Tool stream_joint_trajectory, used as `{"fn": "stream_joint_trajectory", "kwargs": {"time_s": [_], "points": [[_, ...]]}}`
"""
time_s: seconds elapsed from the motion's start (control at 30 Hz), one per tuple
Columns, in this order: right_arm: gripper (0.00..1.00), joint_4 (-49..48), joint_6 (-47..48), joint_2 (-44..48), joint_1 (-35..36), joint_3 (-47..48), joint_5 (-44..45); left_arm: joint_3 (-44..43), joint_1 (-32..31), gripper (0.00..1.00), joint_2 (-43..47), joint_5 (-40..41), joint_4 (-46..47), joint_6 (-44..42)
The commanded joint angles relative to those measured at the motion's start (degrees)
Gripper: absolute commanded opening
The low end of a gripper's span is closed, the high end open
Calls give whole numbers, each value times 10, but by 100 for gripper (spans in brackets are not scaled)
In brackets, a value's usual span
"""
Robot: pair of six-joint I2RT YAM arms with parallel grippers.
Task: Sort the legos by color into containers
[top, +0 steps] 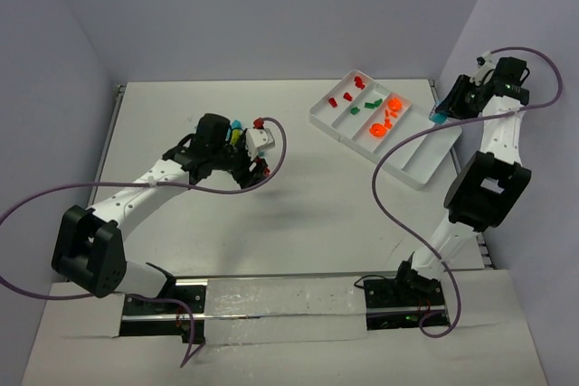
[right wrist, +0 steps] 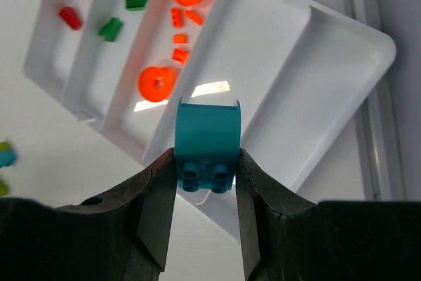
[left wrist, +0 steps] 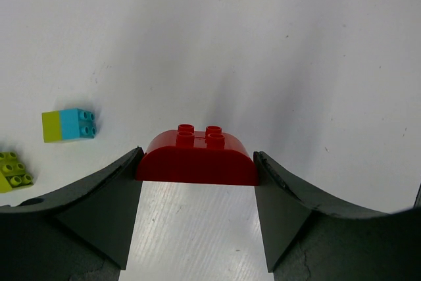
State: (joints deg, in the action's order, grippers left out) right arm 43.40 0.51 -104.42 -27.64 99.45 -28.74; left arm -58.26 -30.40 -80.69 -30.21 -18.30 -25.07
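The left gripper [left wrist: 197, 156] grips a red brick [left wrist: 196, 164] by both ends, close to the table [left wrist: 276, 37]. A yellow-green-and-cyan brick [left wrist: 68, 125] and a yellow-green brick [left wrist: 13, 170] lie loose to its left. The right gripper [right wrist: 205, 154] pinches a cyan brick [right wrist: 207, 133] between narrow fingers above the tray [right wrist: 342, 64], whose compartments hold red pieces [right wrist: 69, 16], green pieces [right wrist: 110, 28] and orange pieces [right wrist: 156, 83].

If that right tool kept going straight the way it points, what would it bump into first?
The right tool, gripping a cyan brick, points at the white tray. It would probably meet the tray first, near the divider beside the orange pieces; depth is hard to judge.
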Motion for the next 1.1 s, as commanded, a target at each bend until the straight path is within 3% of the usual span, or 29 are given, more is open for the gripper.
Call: {"fn": "stream_joint_trajectory", "kwargs": {"time_s": [0.0, 0.23, 0.47, 0.73, 0.93, 1.07], "points": [[0, 45, 40, -64, 5, 52, 91, -33, -6, 4, -7, 5, 32, 19], [0, 50, 50, -150, 11, 109, 176, -24, -7, 4, -11, 16, 42, 27], [2, 19, 53, -192, 11, 115, 201, -15, -7, 5, -10, 20, 49, 33], [30, 24, 76, -240, 13, 149, 234, -16, -7, 6, -13, 24, 52, 38], [61, 26, 89, -231, 20, 145, 230, -23, -8, 7, -13, 19, 49, 48], [72, 37, 91, -197, 28, 136, 220, -22, -8, 7, -3, 14, 46, 59]]}}
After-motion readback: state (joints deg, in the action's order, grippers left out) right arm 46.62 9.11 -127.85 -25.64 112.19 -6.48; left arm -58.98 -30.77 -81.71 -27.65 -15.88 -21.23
